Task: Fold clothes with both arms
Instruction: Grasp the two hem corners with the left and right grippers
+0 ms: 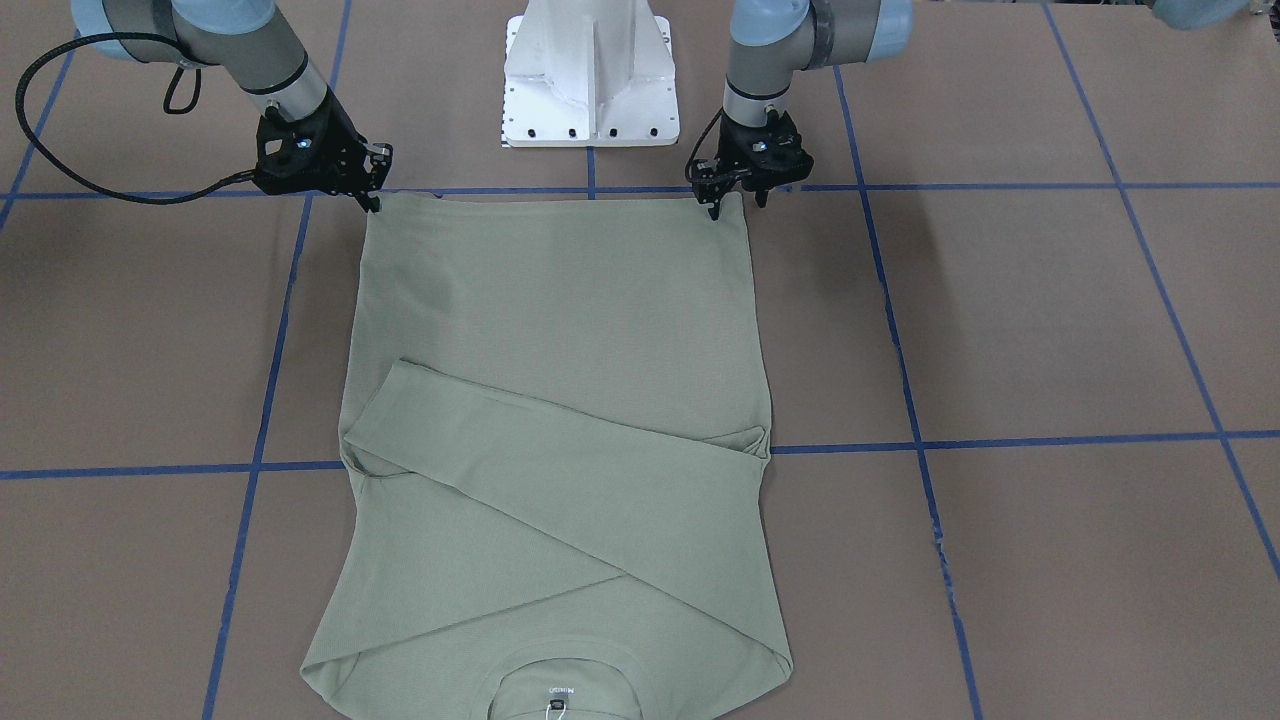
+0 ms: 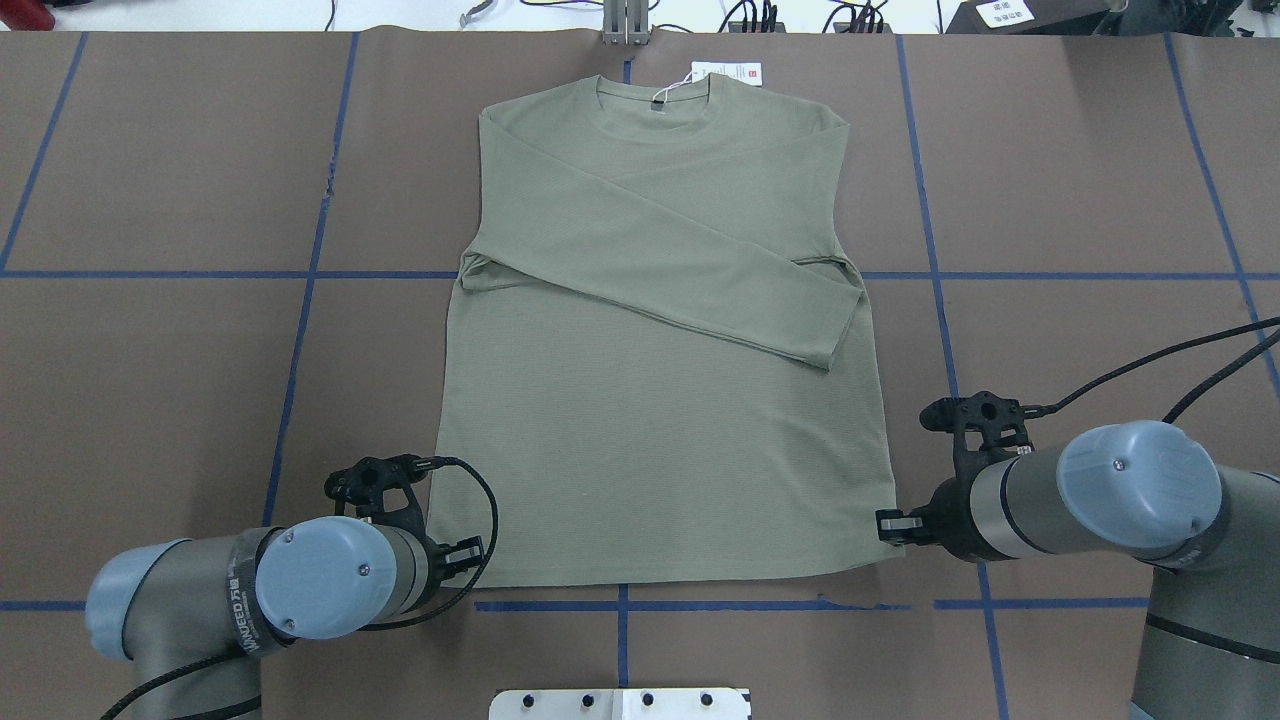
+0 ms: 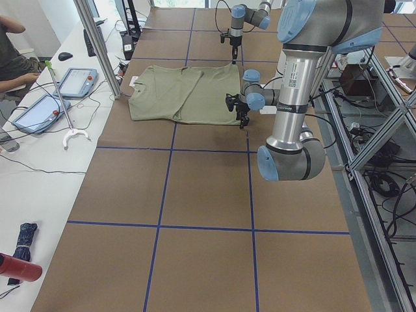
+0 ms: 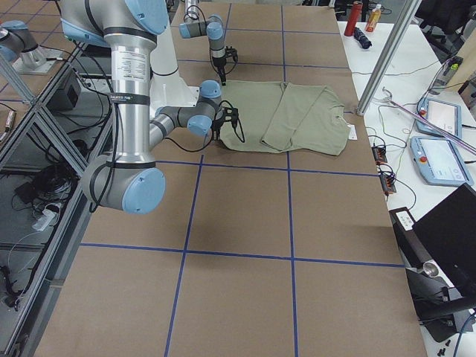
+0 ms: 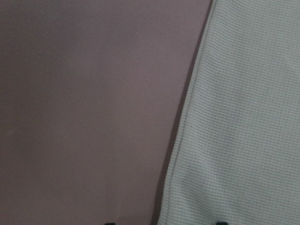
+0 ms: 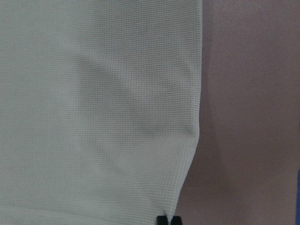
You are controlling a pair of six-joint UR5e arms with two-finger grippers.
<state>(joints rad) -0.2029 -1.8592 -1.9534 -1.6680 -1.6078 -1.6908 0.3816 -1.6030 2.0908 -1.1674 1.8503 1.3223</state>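
Note:
The sage-green shirt lies flat, front up, on the brown table, neck away from the robot and both sleeves folded across the chest. Its white hang tag lies by the collar. My left gripper stands open at the hem corner on its side. In the left wrist view its fingertips straddle the shirt's side edge. My right gripper is shut on the other hem corner. The right wrist view shows its tips pinched together at the cloth's corner, and the fabric puckers toward them.
The white pedestal base stands between the arms, just behind the hem. Blue tape lines grid the table. A side bench holds tablets, and a person sits there beside a metal post.

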